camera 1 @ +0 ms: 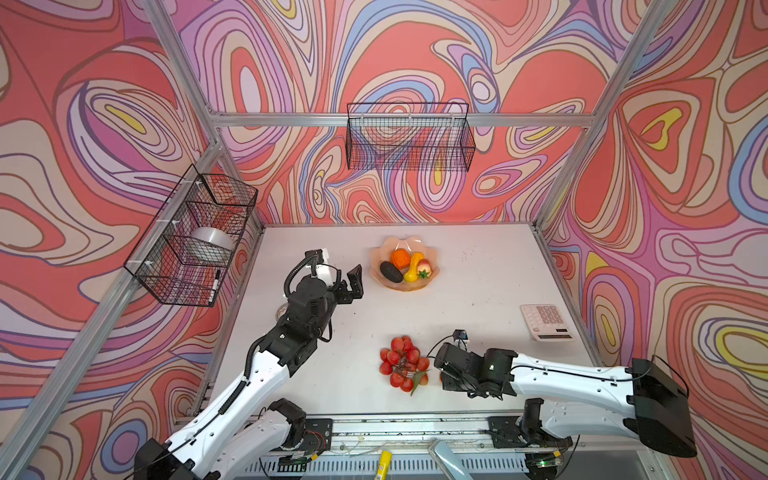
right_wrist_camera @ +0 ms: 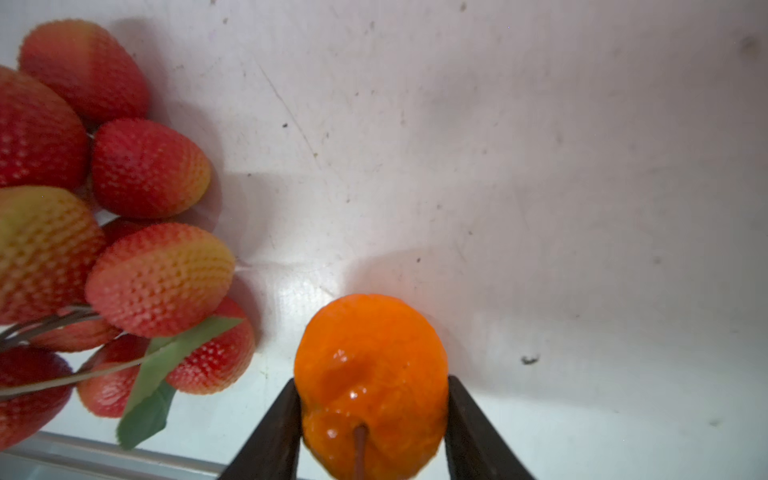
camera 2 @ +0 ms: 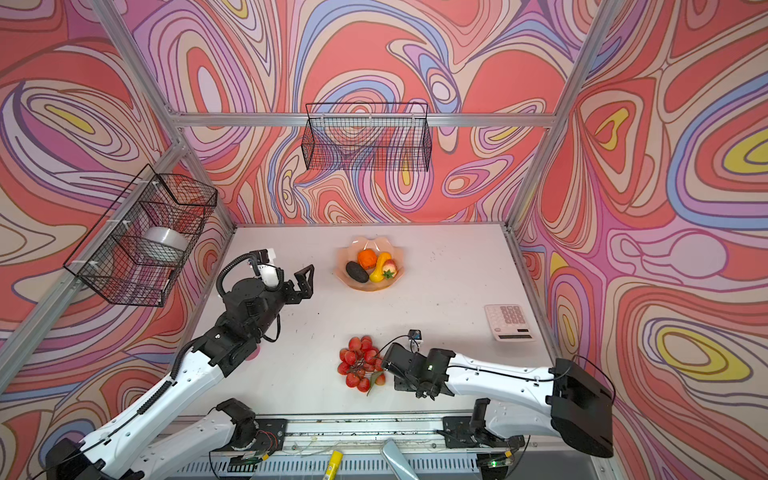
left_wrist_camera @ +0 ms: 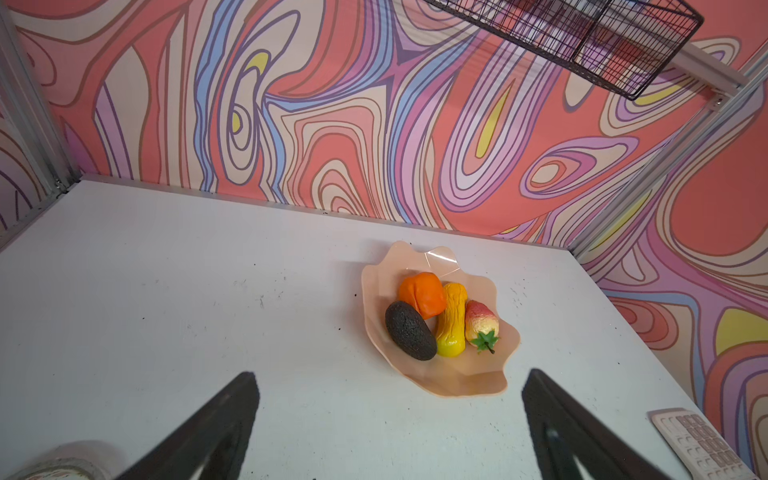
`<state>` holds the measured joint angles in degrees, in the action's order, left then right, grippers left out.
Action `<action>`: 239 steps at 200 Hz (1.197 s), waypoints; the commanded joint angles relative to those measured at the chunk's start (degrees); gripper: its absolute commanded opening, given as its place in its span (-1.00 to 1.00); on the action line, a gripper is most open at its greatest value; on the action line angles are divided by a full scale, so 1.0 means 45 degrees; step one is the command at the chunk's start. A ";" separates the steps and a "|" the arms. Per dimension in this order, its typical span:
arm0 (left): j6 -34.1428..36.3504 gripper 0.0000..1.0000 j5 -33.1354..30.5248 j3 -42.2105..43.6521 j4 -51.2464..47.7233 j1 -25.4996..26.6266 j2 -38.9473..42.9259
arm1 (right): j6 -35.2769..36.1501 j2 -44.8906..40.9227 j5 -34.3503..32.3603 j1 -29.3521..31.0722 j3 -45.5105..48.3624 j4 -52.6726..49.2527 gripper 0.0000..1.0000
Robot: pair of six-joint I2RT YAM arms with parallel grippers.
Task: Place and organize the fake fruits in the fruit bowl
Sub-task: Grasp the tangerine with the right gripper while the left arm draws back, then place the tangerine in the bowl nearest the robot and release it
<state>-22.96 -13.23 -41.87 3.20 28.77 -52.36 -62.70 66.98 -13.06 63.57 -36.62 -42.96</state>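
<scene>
The peach fruit bowl [camera 1: 380,254] [camera 2: 343,259] [left_wrist_camera: 457,384] sits at the back middle of the table. It holds an orange fruit [camera 1: 400,258], a dark avocado [camera 1: 391,272], a yellow gourd [camera 1: 413,268] and a strawberry [camera 1: 424,268]. A bunch of red berries with a leaf [camera 1: 402,365] [right_wrist_camera: 124,249] lies near the front. Right beside it my right gripper [right_wrist_camera: 371,384] is down at the table, both fingers pressed against a second orange fruit [right_wrist_camera: 370,353]. My left gripper [camera 1: 353,282] [left_wrist_camera: 390,372] hovers open and empty to the left of the bowl.
A calculator [camera 1: 546,322] lies at the right edge of the table. Black wire baskets hang on the back wall [camera 1: 409,137] and the left wall [camera 1: 195,237], the left one holding a white bowl [camera 1: 212,243]. A yellow tube [camera 1: 384,461] lies on the front rail.
</scene>
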 commanded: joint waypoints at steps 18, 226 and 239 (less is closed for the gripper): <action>-0.0262 1.00 0.0569 0.0272 0.0072 -0.0125 0.0149 | 0.1222 -0.0458 -0.3548 -0.0214 -0.3011 -0.2179 -0.19; -0.0986 1.00 0.4519 0.1145 -0.2347 -0.0171 0.3204 | 0.9169 1.1990 0.0089 -0.5591 -1.3091 0.2676 -0.25; -0.0952 1.00 0.4301 0.1141 -0.2465 -0.0173 0.3362 | 0.9057 1.1935 0.0147 -0.5607 -1.2978 0.2767 -0.17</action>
<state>-27.07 5.63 -37.26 -5.58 28.38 -38.74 -20.47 120.09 -13.39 38.65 -94.59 -30.50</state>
